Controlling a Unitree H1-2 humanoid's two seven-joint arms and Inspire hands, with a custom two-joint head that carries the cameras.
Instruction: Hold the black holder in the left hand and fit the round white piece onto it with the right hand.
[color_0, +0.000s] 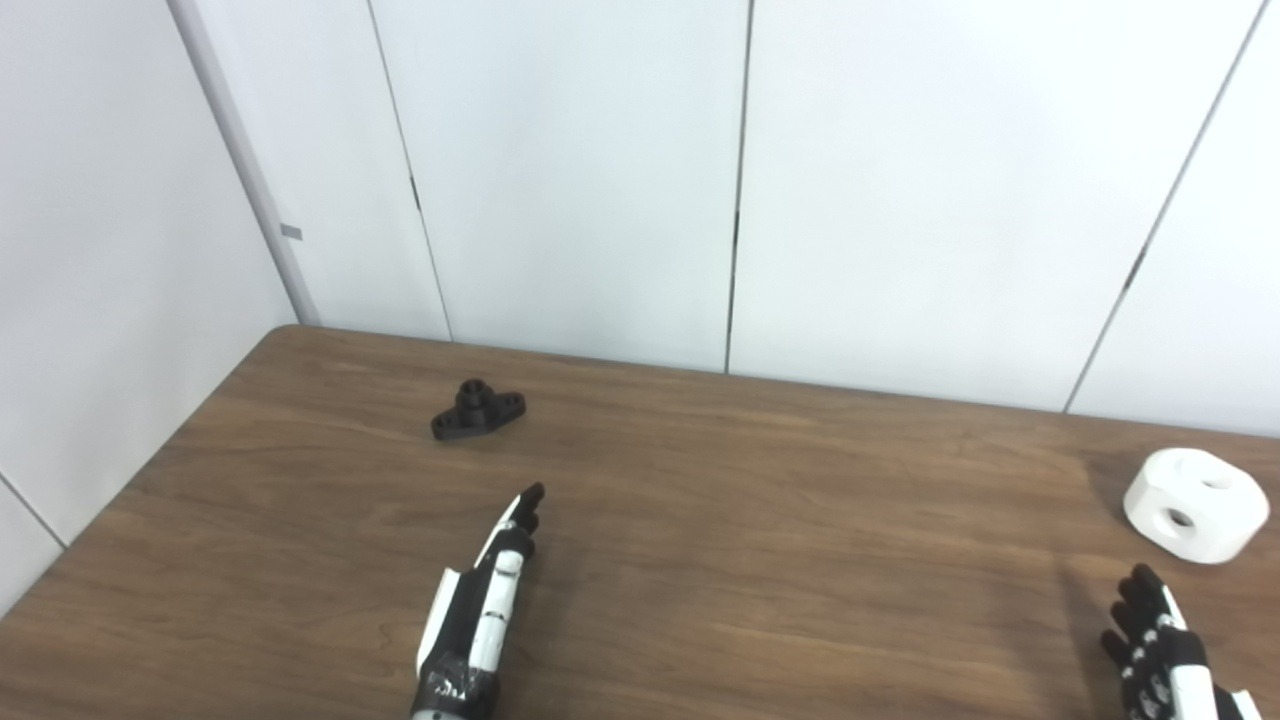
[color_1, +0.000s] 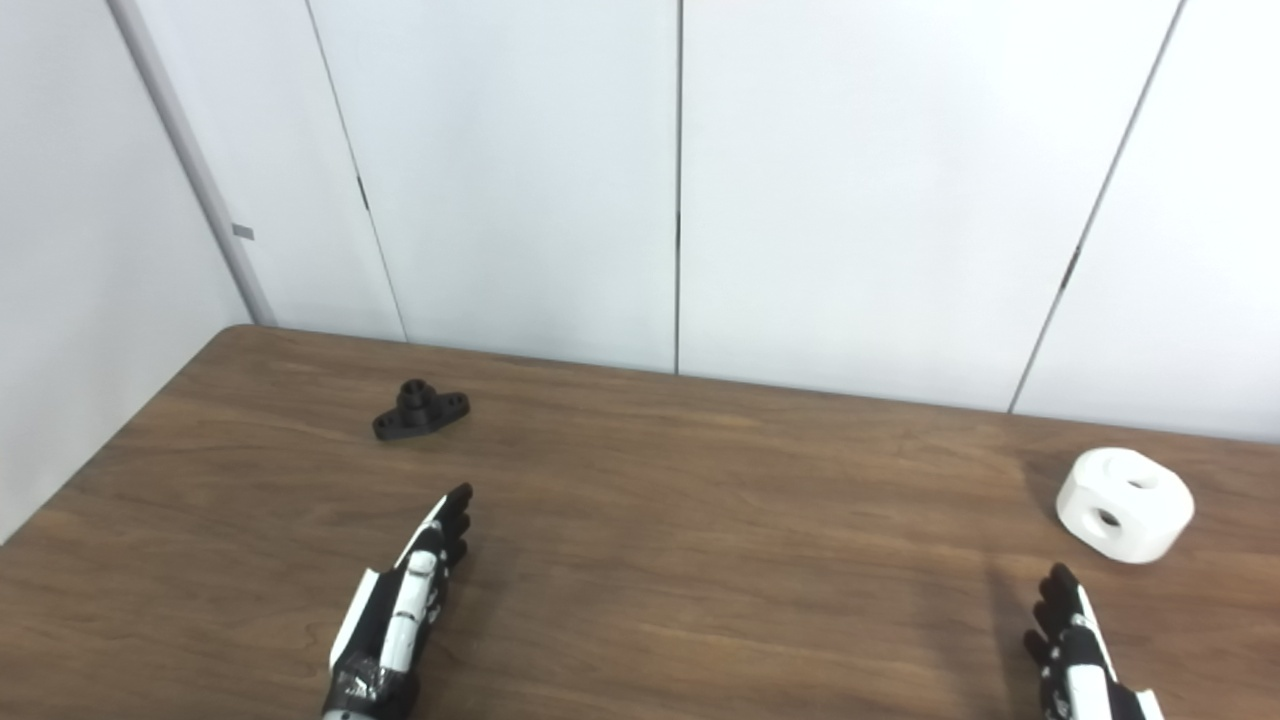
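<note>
The black holder (color_0: 478, 410) lies flat on the brown table (color_0: 700, 520) toward the far left, a short round stub pointing up from its two-lobed base. My left hand (color_0: 490, 590) is open and empty, fingers stretched out flat, a hand's length in front of the holder. The round white piece (color_0: 1196, 503) sits at the far right, with holes in its top and side. My right hand (color_0: 1160, 645) is open and empty at the bottom right, just in front of the white piece and apart from it.
White wall panels (color_0: 600, 180) stand right behind the table's far edge and along its left edge. Bare wood lies between the two hands.
</note>
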